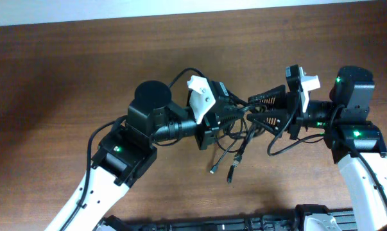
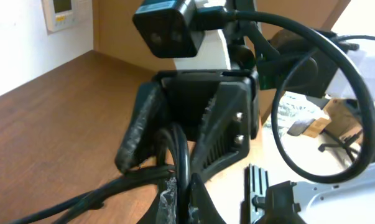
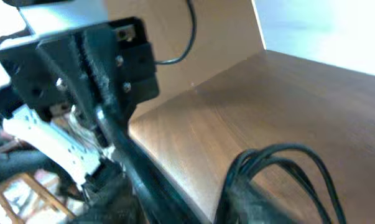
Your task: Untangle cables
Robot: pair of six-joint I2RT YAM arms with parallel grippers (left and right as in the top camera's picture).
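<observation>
Over the middle of the table, the cables point(image 1: 239, 136) hang as a bunch of thin black cords between both grippers. Two plug ends point(image 1: 214, 169) dangle toward the front. My left gripper point(image 1: 240, 113) points right and is shut on a black cord point(image 2: 183, 163), which runs up between its taped fingertips point(image 2: 168, 198). My right gripper point(image 1: 253, 110) faces it from the right, jaws apart in a V around the same cords. In the right wrist view, which is blurred, wood shows between the right gripper's point(image 3: 193, 205) fingers and a loop of cables point(image 3: 280, 163) arches over the right-hand finger.
The brown wooden table point(image 1: 65, 70) reaches back to a pale wall. The two grippers nearly touch tip to tip. A thick arm wire point(image 2: 336, 93) loops beside the right gripper. A black rack point(image 1: 212, 224) lies along the front edge.
</observation>
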